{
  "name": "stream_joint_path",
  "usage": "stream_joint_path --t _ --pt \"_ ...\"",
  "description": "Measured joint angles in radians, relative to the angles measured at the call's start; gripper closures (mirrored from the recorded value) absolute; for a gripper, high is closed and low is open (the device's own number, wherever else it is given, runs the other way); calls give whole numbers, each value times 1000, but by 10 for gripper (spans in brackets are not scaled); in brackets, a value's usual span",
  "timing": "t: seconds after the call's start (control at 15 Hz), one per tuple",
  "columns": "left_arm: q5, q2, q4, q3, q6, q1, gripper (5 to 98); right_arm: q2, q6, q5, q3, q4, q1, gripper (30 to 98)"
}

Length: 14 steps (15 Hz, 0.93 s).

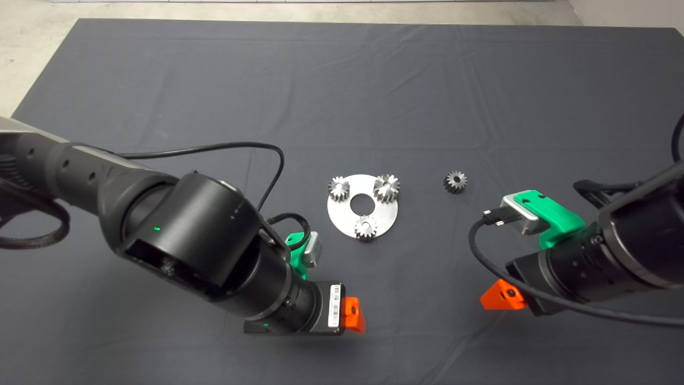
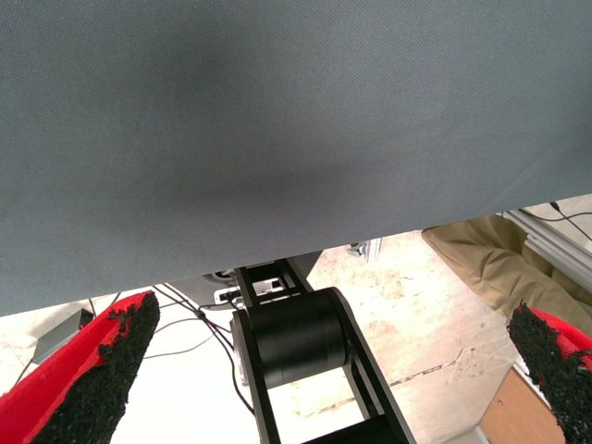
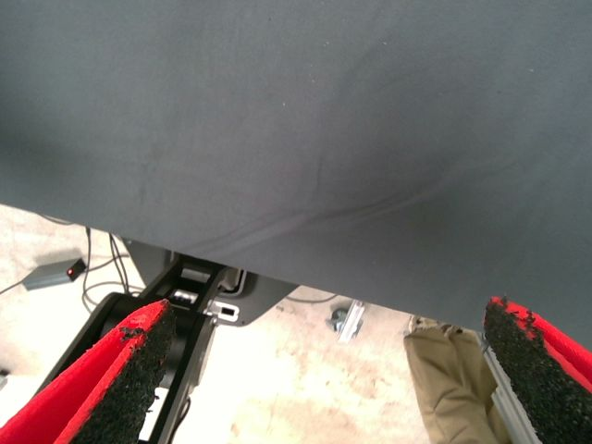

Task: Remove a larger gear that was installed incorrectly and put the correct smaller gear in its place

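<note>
The larger gear (image 1: 386,187) sat on a round silver plate (image 1: 342,216) near the middle of the dark mat (image 1: 342,80) that covered the tabletop, at the plate's far right edge, its flared teeth brighter and wider than those of its neighbours. Two small silver gears shared the plate, one (image 1: 339,188) at the far left edge and one (image 1: 366,228) at the near edge, with the plate's centre hole between the three. The smaller gear (image 1: 455,182), darker and duller, lay alone on the mat to the right of the plate, well apart from it. The left hand (image 1: 354,314) hung low over the mat in front of the plate and to its left, its red fingers (image 2: 88,388) spread wide and holding nothing. The right hand (image 1: 499,297) hung to the right, nearer than the smaller gear, its fingers (image 3: 111,393) likewise wide apart and empty. Both wrist views showed bare mat and the floor beyond its edge.
</note>
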Motion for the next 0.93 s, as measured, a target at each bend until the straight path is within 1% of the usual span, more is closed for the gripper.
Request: stream_joint_path --t 0.2,0.4,0.6,0.73,0.93 --pt "2 -1 0 0 1 0 58 0 -90 0 -76 -3 -18 399" --pt "3 0 0 0 1 0 58 0 -234 2 -191 -15 -26 399" --pt "3 0 0 0 1 0 58 5 -373 2 -340 -36 -28 399" --pt "3 0 0 0 1 0 58 22 -427 -1 -437 -60 -28 400" --pt "3 0 0 0 1 0 58 92 -472 0 -524 -90 -37 399"
